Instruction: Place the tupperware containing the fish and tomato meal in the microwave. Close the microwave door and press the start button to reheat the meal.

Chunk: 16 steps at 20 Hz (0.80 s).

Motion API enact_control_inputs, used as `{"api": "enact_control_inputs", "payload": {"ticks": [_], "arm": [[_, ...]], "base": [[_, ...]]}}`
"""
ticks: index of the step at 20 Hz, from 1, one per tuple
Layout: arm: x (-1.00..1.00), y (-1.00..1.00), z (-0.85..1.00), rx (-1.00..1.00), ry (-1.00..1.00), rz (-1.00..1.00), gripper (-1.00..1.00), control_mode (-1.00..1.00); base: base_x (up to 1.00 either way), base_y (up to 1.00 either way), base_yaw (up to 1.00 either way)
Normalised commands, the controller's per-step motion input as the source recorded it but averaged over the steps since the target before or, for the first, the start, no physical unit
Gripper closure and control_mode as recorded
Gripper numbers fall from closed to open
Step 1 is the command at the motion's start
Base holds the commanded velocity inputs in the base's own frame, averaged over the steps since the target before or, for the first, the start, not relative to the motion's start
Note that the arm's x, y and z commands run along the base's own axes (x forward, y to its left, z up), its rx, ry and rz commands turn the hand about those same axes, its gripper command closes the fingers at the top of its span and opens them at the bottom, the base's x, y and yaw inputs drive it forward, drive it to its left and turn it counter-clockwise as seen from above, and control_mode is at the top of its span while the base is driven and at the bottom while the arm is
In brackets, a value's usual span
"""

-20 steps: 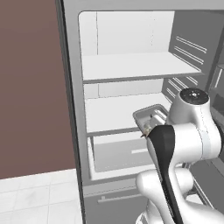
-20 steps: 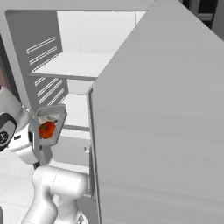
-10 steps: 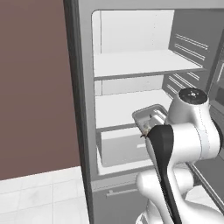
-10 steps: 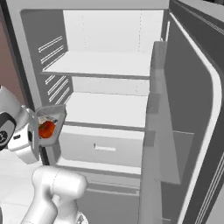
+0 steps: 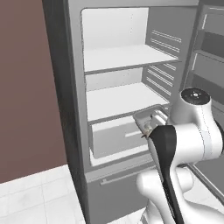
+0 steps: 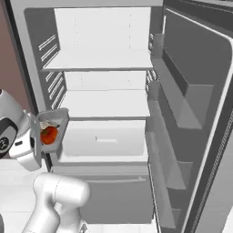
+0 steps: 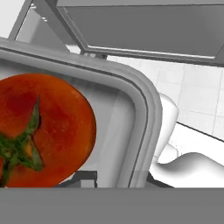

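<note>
The fridge [image 6: 104,91] stands wide open in front of the arm, 2 bare shelves [image 5: 124,57] inside and a drawer [image 6: 107,139] under them. The arm holds the tupperware [image 6: 53,127] up in the air just outside the fridge's drawer level, at the hinge-free side of the opening. In the tub sits the tomato [image 6: 49,135], red-orange, green stalk showing close up, and a pale scrap of fish [image 6: 47,124] beside it. The gripper [image 7: 116,177] is clamped on the tupperware's rim, fingertips [image 7: 83,178] pinching the wall at its rounded corner. The fridge door [image 6: 191,113] hangs swung out, its racks bare, white tiled floor [image 5: 35,197] below.
</note>
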Motion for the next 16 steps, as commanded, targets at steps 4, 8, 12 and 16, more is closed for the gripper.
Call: {"api": "enact_control_inputs", "payload": {"ticks": [4, 8, 12, 16], "arm": [[0.00, 0.00, 0.00, 0.00, 0.00, 0.00, 1.00, 1.00], [0.00, 0.00, 0.00, 0.00, 0.00, 0.00, 1.00, 1.00], [0.00, 0.00, 0.00, 0.00, 0.00, 0.00, 1.00, 1.00], [0.00, 0.00, 0.00, 0.00, 0.00, 0.00, 1.00, 1.00]], "base": [[-0.54, 0.51, -0.44], [-0.50, 0.53, -0.51], [-0.50, 0.54, -0.57], [-0.47, 0.44, -0.60]]}}
